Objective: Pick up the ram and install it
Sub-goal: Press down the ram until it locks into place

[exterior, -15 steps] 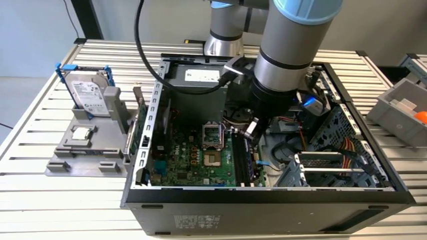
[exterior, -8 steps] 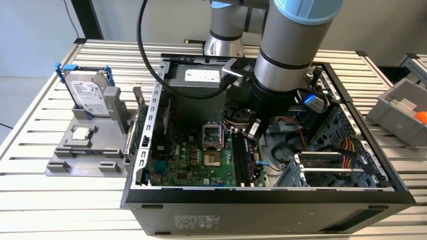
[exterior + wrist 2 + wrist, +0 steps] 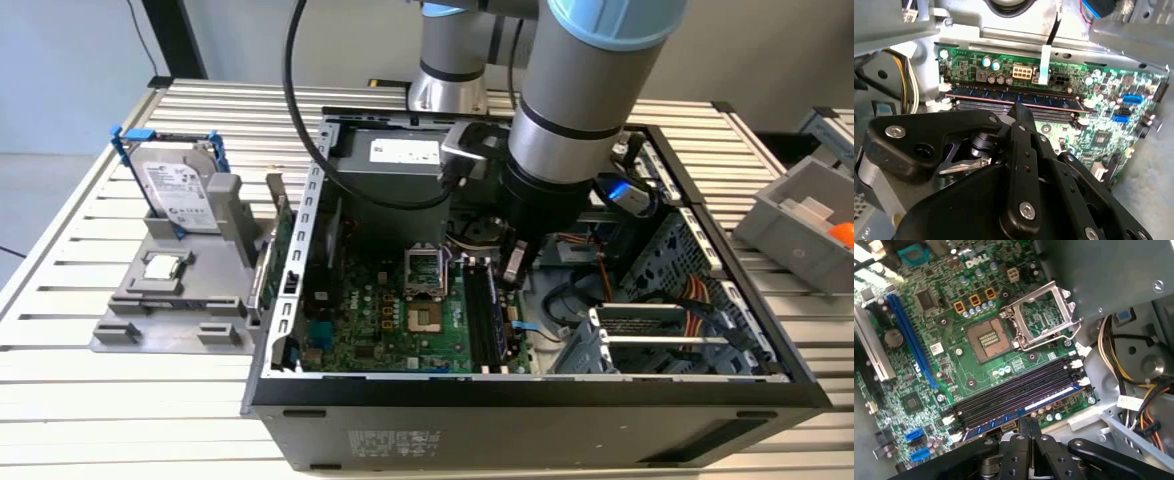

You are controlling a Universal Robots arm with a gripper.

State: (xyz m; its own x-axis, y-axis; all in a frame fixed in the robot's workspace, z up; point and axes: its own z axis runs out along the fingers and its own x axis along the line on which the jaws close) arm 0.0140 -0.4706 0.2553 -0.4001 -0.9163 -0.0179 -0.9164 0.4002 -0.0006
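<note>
On the exterior view's left, a grey plastic holder (image 3: 167, 290) is seen on the pale slatted bench (image 3: 120, 400), with a silver hard drive in a blue frame (image 3: 174, 185) stood upright in it. Just beside the holder, a black open computer case (image 3: 534, 415) is laid on its side, and a green motherboard (image 3: 394, 320) is exposed on its floor. An empty square processor socket with its metal frame raised (image 3: 1041, 315) is shown on that board in the first wrist view. The grey and pale-blue robot arm (image 3: 587, 100) is lowered into the case, and its black claw (image 3: 514, 265) is held over the long memory slots (image 3: 487, 320) near the middle of the board. The ram (image 3: 1004, 96), a slim dark bluish stick, is found lying in the slot at the edge of the row in both wrist views (image 3: 1054, 397), with white latches at the slot ends. The claw (image 3: 1025, 422) is seen with its fingers drawn together, nothing between them, and its tip (image 3: 1019, 111) is placed directly at the ram's upper edge near the middle of its length; whether contact is made cannot be told. On the exterior view's far right, a grey bin (image 3: 801, 215) is set on the bench.
</note>
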